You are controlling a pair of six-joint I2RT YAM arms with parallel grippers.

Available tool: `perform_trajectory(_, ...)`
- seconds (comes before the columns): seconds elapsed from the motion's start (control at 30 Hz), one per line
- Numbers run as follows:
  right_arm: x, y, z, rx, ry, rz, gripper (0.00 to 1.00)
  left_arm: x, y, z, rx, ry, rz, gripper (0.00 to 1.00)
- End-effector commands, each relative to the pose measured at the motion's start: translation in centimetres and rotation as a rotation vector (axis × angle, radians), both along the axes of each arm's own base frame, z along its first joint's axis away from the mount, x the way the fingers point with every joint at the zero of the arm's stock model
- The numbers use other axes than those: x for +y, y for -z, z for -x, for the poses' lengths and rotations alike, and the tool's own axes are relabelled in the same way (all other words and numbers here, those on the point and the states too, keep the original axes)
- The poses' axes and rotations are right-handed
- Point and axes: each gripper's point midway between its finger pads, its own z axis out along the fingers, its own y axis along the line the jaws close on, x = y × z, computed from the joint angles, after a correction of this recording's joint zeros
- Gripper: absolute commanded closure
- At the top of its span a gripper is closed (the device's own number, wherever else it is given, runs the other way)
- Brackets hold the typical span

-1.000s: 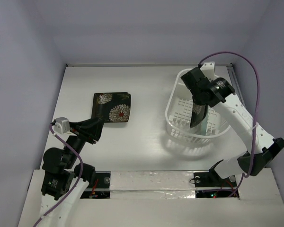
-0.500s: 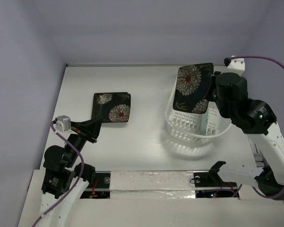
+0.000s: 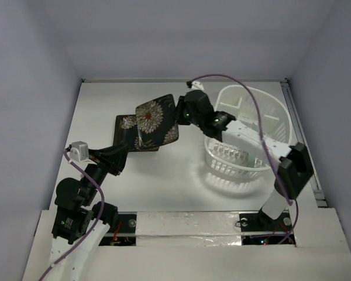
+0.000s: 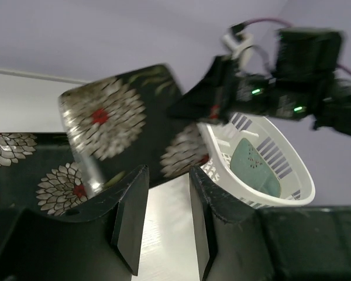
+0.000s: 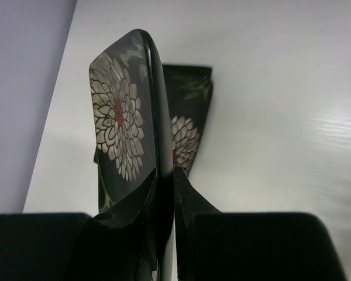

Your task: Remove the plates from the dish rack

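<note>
Over the table's (image 3: 181,175) left half, we see the tilted flower plate (image 3: 155,120) pinched at its edge by the right gripper (image 5: 165,175), above a second flower plate (image 3: 127,130) lying flat. The dish rack (image 3: 251,158) on the right holds a mint plate (image 4: 254,167). The left gripper (image 4: 167,175) hangs spread and empty.

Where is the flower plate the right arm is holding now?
Top view, left of centre: the held plate hangs tilted in the right gripper over the right edge of the flat flower plate, left of the dish rack.
</note>
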Motion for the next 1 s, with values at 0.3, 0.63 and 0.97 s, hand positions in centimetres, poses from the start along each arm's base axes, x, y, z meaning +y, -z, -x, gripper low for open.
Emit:
perform_trajectory(0.3,11.6,-3.7,-4.0,-0.042,-0.088,-0.49,1.0,-0.1,-1.3,-0.1,-0.028,0.002,0.014,0.68)
perform_trajectory(0.63,12.8,1.4,-5.5,0.034,-0.033,-0.509,1.0,-0.1,-1.2,-0.1,-0.028,0.006,0.011,0.67)
perform_trajectory(0.97,13.6,4.1,-5.9,0.09,-0.021,-0.522,1.0,-0.1,-1.2,0.0,-0.03,0.007,0.013,0.67)
